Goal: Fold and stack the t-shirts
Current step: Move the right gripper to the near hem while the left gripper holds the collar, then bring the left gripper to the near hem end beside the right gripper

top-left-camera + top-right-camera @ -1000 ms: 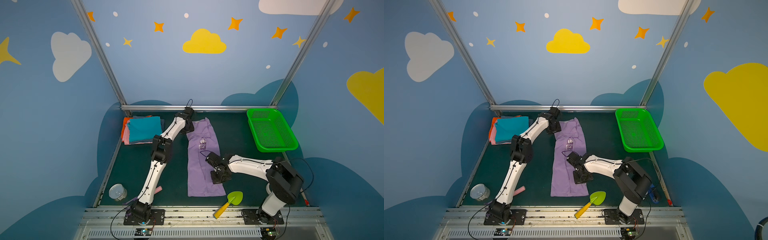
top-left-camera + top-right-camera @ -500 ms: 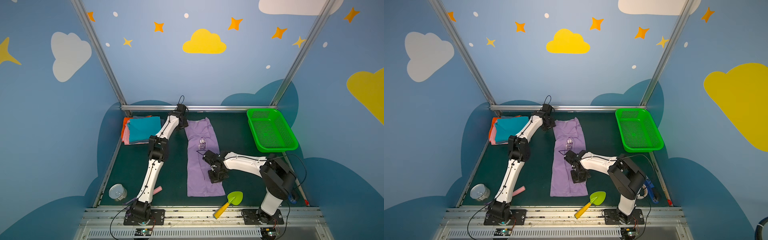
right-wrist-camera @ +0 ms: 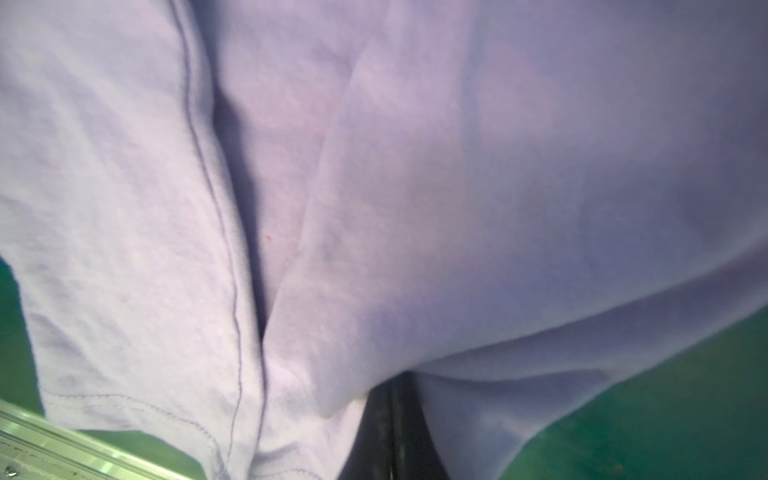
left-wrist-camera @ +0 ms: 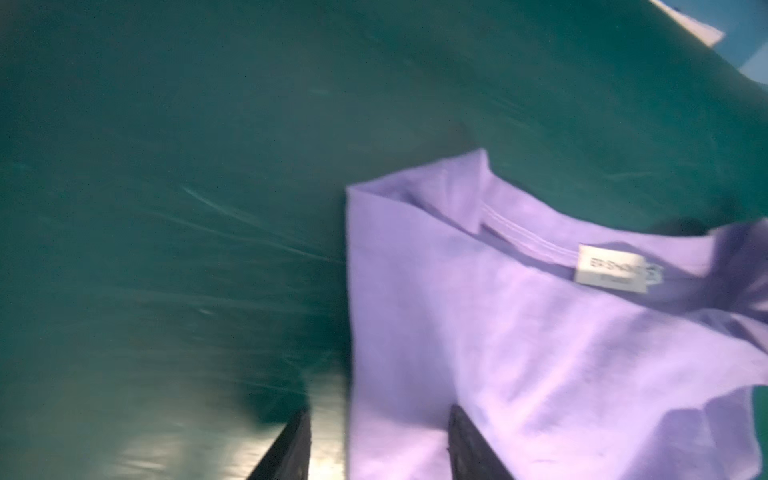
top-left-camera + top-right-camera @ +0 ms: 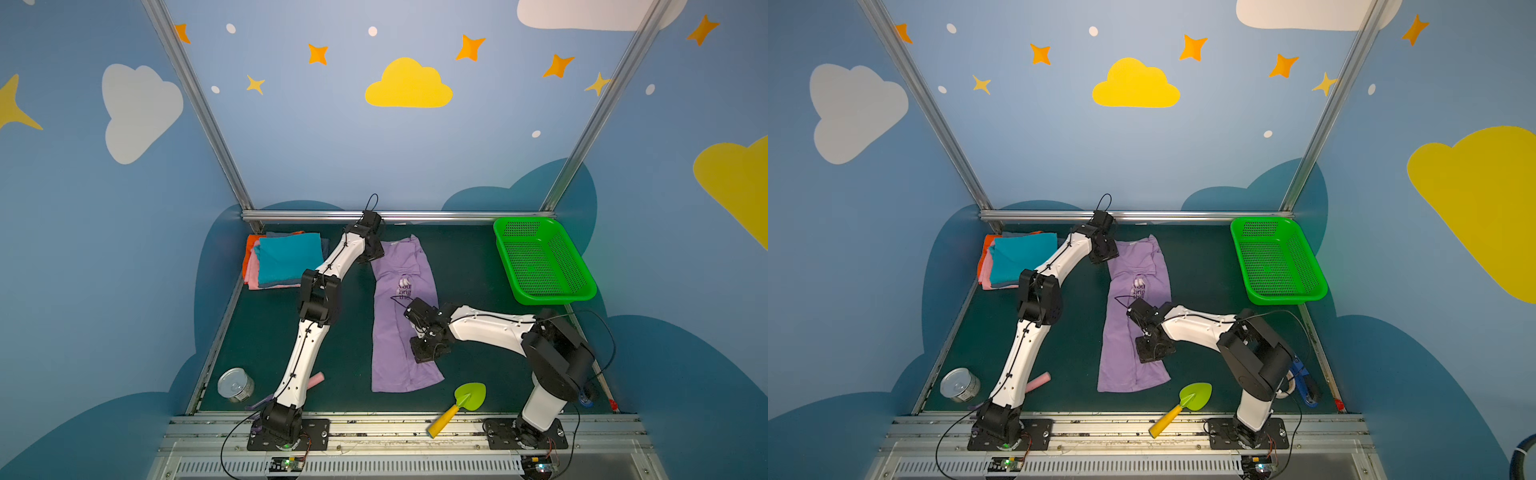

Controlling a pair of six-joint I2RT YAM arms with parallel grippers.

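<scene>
The lavender t-shirt (image 5: 390,345) (image 5: 1121,345) lies folded lengthwise in a long strip mid-table, collar end toward the back wall. My left gripper (image 5: 370,253) (image 4: 380,411) is open at the strip's far left corner; one finger is over the mat and the other over the cloth. The neck label (image 4: 611,270) shows just ahead of it. My right gripper (image 5: 428,351) (image 3: 399,378) is shut on the lavender t-shirt's right side, cloth draping over its fingertips. Folded t-shirts (image 5: 286,259) (image 5: 1021,257), teal on top, are stacked at the back left.
A green basket (image 5: 552,297) stands at the back right. A tin can (image 5: 235,384) and a pink marker (image 5: 316,379) lie at the front left. A green trowel with a yellow handle (image 5: 469,397) lies near the front rail, and a blue tool (image 5: 1306,386) sits by the right arm's base.
My left gripper swung left off the shirt, then came back to its far left corner, jaws slightly narrower. My right gripper slid a little left along the shirt, staying shut.
</scene>
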